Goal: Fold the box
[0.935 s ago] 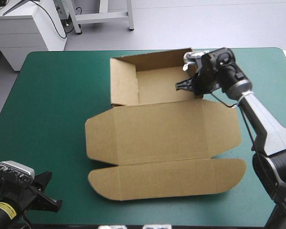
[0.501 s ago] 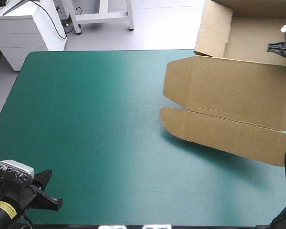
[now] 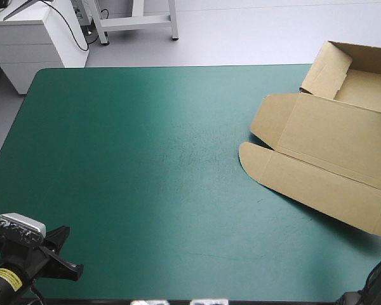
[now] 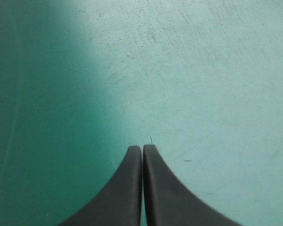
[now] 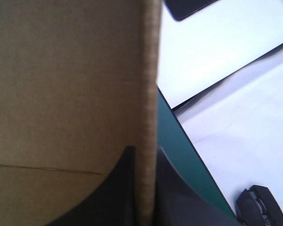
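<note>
L gripper [image 4: 142, 148] hangs over the near left corner of the table w/ teal-green cover [image 3: 146, 190]. Its black fingers [image 4: 122, 188] are pressed tip to tip w/ nothing held, only bare cover ahead of them

The brown cut-board box [image 3: 324, 146] is at the far right corner, skewed to the table's edges. Its tray end, walls raised, points toward the far edge and shows past it. The flat lid panel and rounded front flap [image 3: 305, 184] face the table's middle, and the right side runs out over the right edge. The flap throws a shadow on the cover, so I can't tell if it touches down

R gripper [image 5: 145, 149] is pinched on a board wall of the box, the sheet edge-on between its fingers; in the high view I get only a black speck of it by the tray
</note>
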Robot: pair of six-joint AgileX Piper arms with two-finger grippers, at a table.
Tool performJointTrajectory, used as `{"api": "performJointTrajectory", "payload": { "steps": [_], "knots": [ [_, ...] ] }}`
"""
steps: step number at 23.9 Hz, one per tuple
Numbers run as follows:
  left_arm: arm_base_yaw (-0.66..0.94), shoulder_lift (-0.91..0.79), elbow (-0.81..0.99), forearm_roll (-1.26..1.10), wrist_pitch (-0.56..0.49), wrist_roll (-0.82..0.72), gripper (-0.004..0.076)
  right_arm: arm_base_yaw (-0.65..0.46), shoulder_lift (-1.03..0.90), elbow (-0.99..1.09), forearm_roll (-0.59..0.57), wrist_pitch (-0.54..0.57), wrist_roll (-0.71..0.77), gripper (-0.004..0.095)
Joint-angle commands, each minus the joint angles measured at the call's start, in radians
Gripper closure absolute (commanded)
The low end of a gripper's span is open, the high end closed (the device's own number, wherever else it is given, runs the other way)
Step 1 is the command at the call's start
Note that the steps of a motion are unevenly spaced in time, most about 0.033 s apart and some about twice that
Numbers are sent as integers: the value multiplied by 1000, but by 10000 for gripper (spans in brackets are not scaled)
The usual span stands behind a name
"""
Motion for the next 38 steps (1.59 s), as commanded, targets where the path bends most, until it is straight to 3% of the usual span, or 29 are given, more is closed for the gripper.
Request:
{"api": "performJointTrajectory", "payload": {
  "steps": [1,6,8,9,10,11,12,13,15,17,18,20,22,23,29,37,38],
  "knots": [
    [-1,10,-25,1,-70,0,732,-7,-12,-34,-2,-38,11,926],
    [-1,10,-25,1,-123,0,732,-8,27,-34,8,-38,-9,889],
    [-1,10,-25,1,-142,0,732,-9,27,-34,22,-30,-53,721],
    [-1,10,-25,1,-142,0,732,-9,27,-37,24,-17,-61,532],
    [-1,10,-25,1,-142,0,732,-9,27,-45,24,-5,-59,424],
    [-1,10,-25,1,-142,0,732,-9,25,-59,24,7,-55,248],
    [-1,10,-25,1,-141,0,732,-9,3,-80,50,7,-79,164],
    [-1,10,-25,1,-136,0,732,-9,-22,-101,89,7,-113,154],
    [-1,10,-25,1,-123,0,732,-9,-108,-143,223,7,-121,192],
    [-1,10,-25,1,-111,0,732,-1,-222,-131,435,7,-190,278],
    [-1,10,-25,1,-111,0,732,16,-274,-115,500,7,-218,386],
    [-1,10,-25,1,-105,0,732,82,-367,-45,497,7,-250,679],
    [-1,10,-25,1,-106,0,732,136,-426,27,485,7,-275,886],
    [-1,10,-25,1,-106,0,732,166,-459,74,485,7,-294,920],
    [-1,10,-25,-23,-106,0,732,305,-666,431,492,-89,-361,928],
    [-1,10,-25,-93,-106,0,732,317,-1012,996,649,-313,-523,928],
    [-1,9,-25,-86,-106,0,732,317,-1111,1122,645,-396,-535,928]
  ]
}}
